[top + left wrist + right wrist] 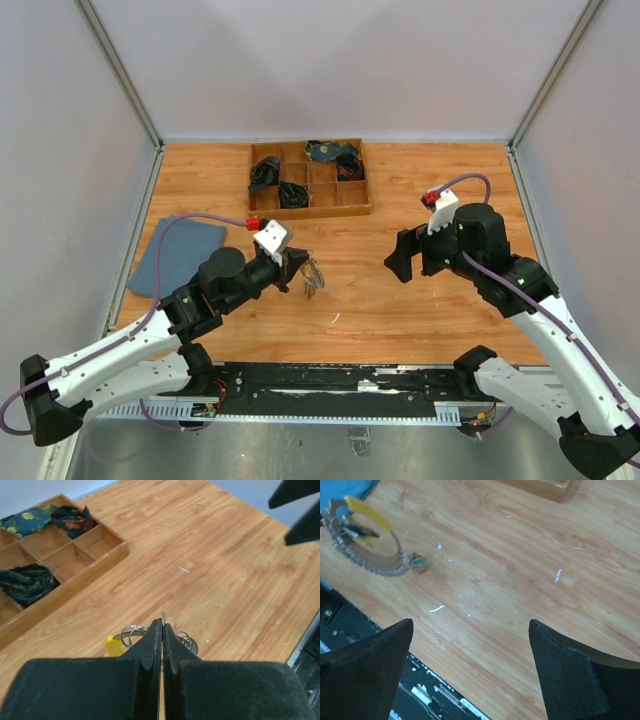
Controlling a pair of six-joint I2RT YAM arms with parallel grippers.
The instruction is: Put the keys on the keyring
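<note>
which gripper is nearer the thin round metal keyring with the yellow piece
Left. The left gripper is shut on the thin round metal keyring; the right gripper hangs open off to its right, apart.

Divided tray (310, 211) far middle of table (450, 300), cloth (180, 255) at left edge, keys (370, 569) and keyring (396, 540) left of centre (at left gripper (162, 626) tips), right gripper (400, 256) well right.

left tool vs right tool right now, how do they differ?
Left tool is shut, pinching the keyring; right tool is wide open and holds nothing. Left tool has the keys bunched at its tip; right tool has mostly bare table ahead. Shared: black fingers, both over the wooden table, pointing toward each other.
</note>
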